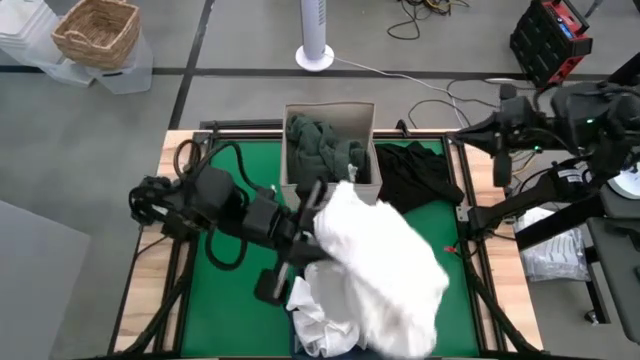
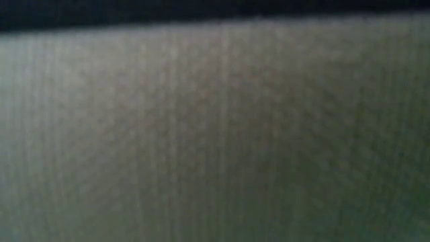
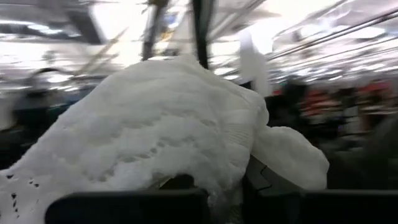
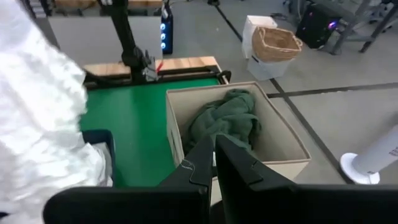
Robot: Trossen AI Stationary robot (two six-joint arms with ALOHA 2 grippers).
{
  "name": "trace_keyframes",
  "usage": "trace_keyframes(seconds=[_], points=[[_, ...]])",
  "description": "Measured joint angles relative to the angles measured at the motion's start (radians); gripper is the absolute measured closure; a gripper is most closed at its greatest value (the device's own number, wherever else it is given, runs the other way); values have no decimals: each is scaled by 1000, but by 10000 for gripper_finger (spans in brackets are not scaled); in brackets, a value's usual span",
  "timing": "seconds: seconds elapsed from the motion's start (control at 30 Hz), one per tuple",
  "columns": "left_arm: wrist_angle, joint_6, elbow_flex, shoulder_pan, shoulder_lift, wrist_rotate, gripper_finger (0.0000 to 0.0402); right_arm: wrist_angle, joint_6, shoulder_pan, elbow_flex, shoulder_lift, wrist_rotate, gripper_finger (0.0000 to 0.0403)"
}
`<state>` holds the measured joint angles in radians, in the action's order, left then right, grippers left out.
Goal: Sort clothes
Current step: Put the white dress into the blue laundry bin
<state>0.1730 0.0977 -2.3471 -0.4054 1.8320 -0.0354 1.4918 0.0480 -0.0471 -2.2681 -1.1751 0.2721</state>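
My left gripper (image 1: 313, 203) is over the middle of the green mat, shut on a large white knitted garment (image 1: 385, 265) that billows toward the table's right and near side; in the left wrist view the garment (image 3: 161, 130) covers the left and middle of the picture. More white clothes (image 1: 318, 312) lie in the navy bin (image 1: 294, 322) at the near edge. Dark olive garments (image 1: 322, 145) lie in the beige box (image 1: 330, 108). A black garment (image 1: 420, 175) lies on the mat beside the box. My right gripper (image 4: 215, 146) is shut and empty, right of the box. My left gripper holds the white garment by a bunched part at its left upper side (image 1: 328, 208), coming from the table's left. The cloth itself covers the fingers in the left wrist view, so the layers cannot be told. The garment is raised and hangs slack above the navy bin.
The beige box (image 4: 273, 134) stands at the mat's far edge, the navy bin (image 4: 99, 140) at its near edge. Bare green mat (image 1: 230, 280) lies to the left. A blurred grey surface fills the low view. A wicker basket (image 1: 97, 32) and a fan (image 1: 315, 40) stand on the floor beyond.
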Motion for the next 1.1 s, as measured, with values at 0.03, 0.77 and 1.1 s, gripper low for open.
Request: trace_keyframes(seconds=[0.03, 0.77, 1.1], points=[[-11, -6, 0, 0, 4, 35, 395, 0, 10, 0, 0, 9, 7, 390], [52, -229, 9, 135, 138, 459, 395, 25, 29, 0, 68, 28, 27, 390], [614, -164, 9, 175, 143, 616, 395, 28, 28, 0, 72, 28, 27, 390]])
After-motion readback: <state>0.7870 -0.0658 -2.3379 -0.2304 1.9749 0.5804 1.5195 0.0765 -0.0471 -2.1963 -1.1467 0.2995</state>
